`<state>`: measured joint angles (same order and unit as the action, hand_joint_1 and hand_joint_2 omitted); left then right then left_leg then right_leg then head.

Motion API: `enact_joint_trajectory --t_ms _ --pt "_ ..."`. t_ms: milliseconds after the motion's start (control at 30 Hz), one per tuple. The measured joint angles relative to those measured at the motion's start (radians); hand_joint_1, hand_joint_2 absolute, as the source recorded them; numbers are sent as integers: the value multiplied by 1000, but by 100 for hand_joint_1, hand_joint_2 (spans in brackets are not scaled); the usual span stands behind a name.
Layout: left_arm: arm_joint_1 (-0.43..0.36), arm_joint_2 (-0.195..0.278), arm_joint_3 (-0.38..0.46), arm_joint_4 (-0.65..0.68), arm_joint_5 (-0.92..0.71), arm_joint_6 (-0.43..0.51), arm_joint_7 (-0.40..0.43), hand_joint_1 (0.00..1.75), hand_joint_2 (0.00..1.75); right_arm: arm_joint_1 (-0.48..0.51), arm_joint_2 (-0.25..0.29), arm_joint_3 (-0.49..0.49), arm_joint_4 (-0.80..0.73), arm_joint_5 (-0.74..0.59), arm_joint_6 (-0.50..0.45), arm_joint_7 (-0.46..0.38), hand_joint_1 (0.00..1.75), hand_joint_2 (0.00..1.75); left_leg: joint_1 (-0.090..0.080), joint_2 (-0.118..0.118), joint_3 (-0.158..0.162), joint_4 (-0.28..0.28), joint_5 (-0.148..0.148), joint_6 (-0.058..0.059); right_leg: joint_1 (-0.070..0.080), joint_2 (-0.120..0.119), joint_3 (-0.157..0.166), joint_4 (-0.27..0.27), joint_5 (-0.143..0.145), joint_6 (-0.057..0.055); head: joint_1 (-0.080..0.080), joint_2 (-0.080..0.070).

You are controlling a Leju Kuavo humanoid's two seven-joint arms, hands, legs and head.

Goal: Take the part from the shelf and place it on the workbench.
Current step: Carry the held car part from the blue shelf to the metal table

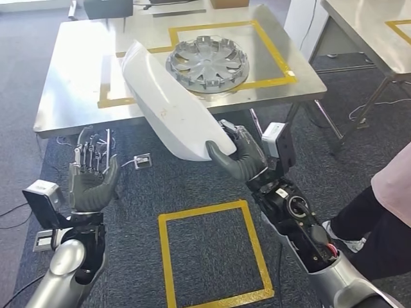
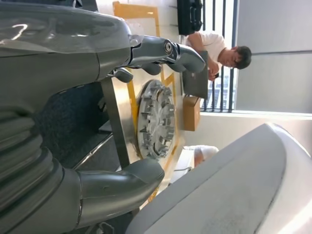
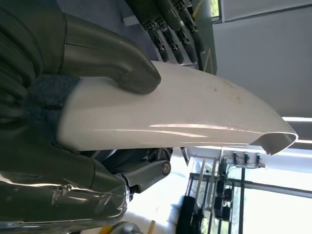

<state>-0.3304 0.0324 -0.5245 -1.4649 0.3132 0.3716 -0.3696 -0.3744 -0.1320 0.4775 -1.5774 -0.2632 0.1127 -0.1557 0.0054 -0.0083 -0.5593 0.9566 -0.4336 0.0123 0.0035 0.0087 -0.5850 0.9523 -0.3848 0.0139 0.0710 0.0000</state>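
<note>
I read right hand (image 1: 241,156) grasping near end of white part (image 1: 167,106); long axis runs up-left from fingers (image 3: 173,27), far end over tabletop (image 1: 72,77) (beside hubcap (image 1: 207,62)). Left hand (image 1: 92,176) released, farther off.

Silver hubcap (image 1: 207,61) inside yellow tape outline (image 1: 271,48); yellow floor square (image 1: 213,253); seated person (image 2: 221,51)
</note>
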Motion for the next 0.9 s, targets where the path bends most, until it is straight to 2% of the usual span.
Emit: enact_joint_trajectory --t_ms 67,100,133,200,233,267,300,367,400,433,467,567,633,733,767,800,833,867,900 --pt "-1 0 0 0 -1 1 0 0 175 0 0 -2 -1 1 2 0 175 175 -1 2 -1 6 -10 -11 -5 2 11 -11 -7 -8 -2 0" --pt "-2 0 0 0 -2 1 -1 0 175 -1 0 -3 -1 1 3 0 175 175 -1 3 -10 30 -23 -17 -8 3 18 -16 -9 -12 -6 0" --pt "-4 1 0 0 -2 1 -2 0 175 -3 0 -4 -1 1 4 -1 175 175 -1 3 -35 78 -42 -21 -10 3 25 -19 -12 -16 -11 0" --pt "-3 1 0 1 -2 2 -5 0 175 -4 0 -4 -1 1 7 -1 175 175 1 3 -122 223 -85 -26 -10 3 34 -20 -21 -24 -22 0" --pt "0 1 0 3 -2 2 -6 0 175 -3 0 -4 -1 1 8 0 175 175 1 3 -165 282 -94 -26 -10 3 39 -20 -27 -25 -27 0" --pt "2 1 0 4 -2 2 -8 0 175 -1 0 -3 -1 1 8 0 175 175 1 3 -192 308 -85 -26 -10 3 46 -20 -33 -26 -32 0" --pt "3 1 0 5 -2 1 -9 0 175 0 0 -3 -1 1 9 0 175 175 1 3 -196 290 -56 -24 -10 4 55 -20 -41 -25 -36 0" --pt "4 2 0 5 -4 1 -12 0 175 0 0 -2 -1 1 10 0 175 175 1 3 -146 152 35 -17 -10 5 76 -19 -58 -21 -44 0" --pt "3 1 0 5 -5 1 -14 0 175 0 0 -2 -1 1 11 0 175 175 -1 3 -114 78 64 -13 -7 6 85 -19 -68 -17 -48 0" --pt "2 1 0 5 -6 1 -14 0 175 -1 0 -2 -1 1 11 0 175 175 -3 3 -89 26 79 -8 -6 6 91 -20 -76 -12 -49 0" --pt "2 1 0 5 -7 1 -15 0 175 -2 0 -2 -1 1 12 0 175 175 -4 2 -75 -1 78 -3 -5 7 97 -20 -81 -7 -50 0" --pt "3 0 0 5 -11 0 -15 0 175 -5 0 -1 -1 1 18 -1 175 175 -4 0 -53 -12 58 16 -4 6 106 -6 -88 9 -46 0" --pt "3 0 0 5 -12 -1 -15 0 175 -8 0 -1 -1 1 21 -3 175 175 -2 -1 -30 -16 46 26 -6 2 69 72 -106 17 -38 0" --pt "6 0 0 5 -13 -4 -15 0 175 -8 0 0 4 1 24 -6 175 175 -2 -1 1 -17 20 30 -9 0 -57 262 -166 25 -25 0" --pt "8 0 0 5 -14 -5 -15 0 175 -6 0 0 6 1 24 -7 175 175 -2 -1 14 -16 9 29 -10 0 -88 289 -181 26 -22 0" --pt "9 0 0 5 -15 -6 -15 0 175 -5 0 0 8 1 24 -7 175 175 -2 -1 30 -16 -3 28 -12 -1 -105 281 -180 26 -19 0" --pt "9 0 0 5 -15 -6 -15 0 175 -5 0 0 9 1 24 -7 175 175 -2 -2 47 -16 -15 26 -14 -1 -105 239 -156 25 -15 0" --pt "9 -1 0 5 -16 -7 -15 0 175 -5 0 0 10 1 24 -7 175 175 -2 -2 65 -17 -29 24 -15 -2 -96 174 -106 22 -10 0" --pt "9 -1 0 6 -16 -8 -15 0 175 -5 0 0 12 1 24 -7 175 175 -2 -2 82 -15 -43 20 -15 -4 -86 101 -40 19 -6 0"
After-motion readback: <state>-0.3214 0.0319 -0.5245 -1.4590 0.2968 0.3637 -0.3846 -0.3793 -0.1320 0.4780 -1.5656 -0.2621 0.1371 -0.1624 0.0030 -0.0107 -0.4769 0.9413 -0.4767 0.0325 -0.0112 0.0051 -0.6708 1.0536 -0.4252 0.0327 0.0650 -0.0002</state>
